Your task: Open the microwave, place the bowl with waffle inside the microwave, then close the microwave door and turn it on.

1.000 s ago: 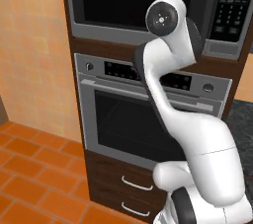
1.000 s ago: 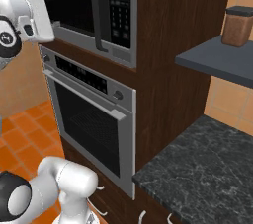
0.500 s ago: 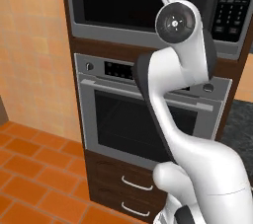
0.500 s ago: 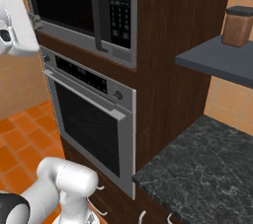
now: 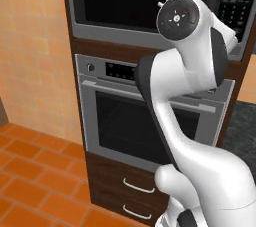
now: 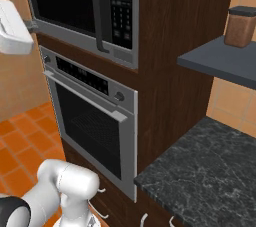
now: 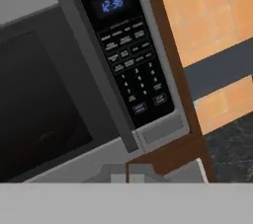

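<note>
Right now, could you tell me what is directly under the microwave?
Under the microwave sits a strip of dark wood, then the steel-framed oven with its bar handle. Below the oven are wooden drawers. The closed microwave door hides whatever is inside.

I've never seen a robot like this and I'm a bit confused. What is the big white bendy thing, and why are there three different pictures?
The white bendy thing is a robot arm. It stands on a base that can drive around a pretend kitchen. Two pictures come from cameras on that base, one behind the arm's left side, one behind its right. The third comes from a camera on the robot's hand, looking straight at the microwave. There you see its dark handle, its button panel and a little blue clock. The microwave door is shut. Below it sits an oven. To the right are a dark stone counter and a shelf holding a brown jar. Nothing shows in the hand's grip.
</note>
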